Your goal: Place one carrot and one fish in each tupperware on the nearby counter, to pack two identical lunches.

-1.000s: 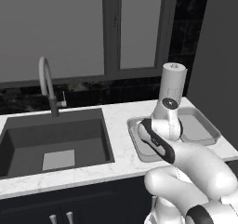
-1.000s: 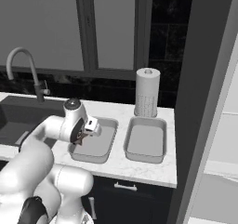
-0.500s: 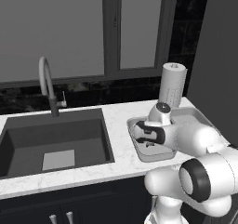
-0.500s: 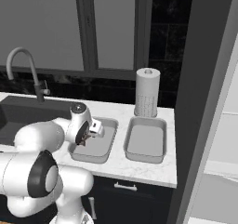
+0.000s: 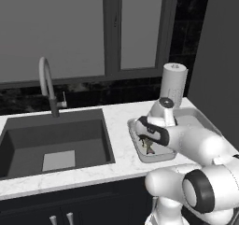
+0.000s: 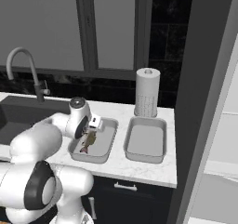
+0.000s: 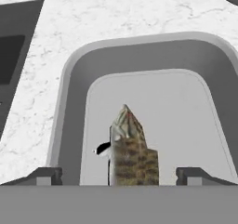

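One fish (image 7: 131,148) lies in the left tub (image 6: 106,126), at 9 o'clock from the empty tub (image 6: 146,141) on the counter (image 6: 122,110), and the gripper (image 7: 122,174), fingers wide apart, should probably lift straight up without bumping it.

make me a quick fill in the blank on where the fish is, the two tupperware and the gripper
1. The fish is in the tupperware nearer the ____.
2. The other tupperware, in front of the paper towel roll, holds ____.
3. The fingertips of the gripper stand ____ on either side of the fish, not touching it.
4. Both containers sit on the white ____.

Missing words: sink; nothing; apart; counter
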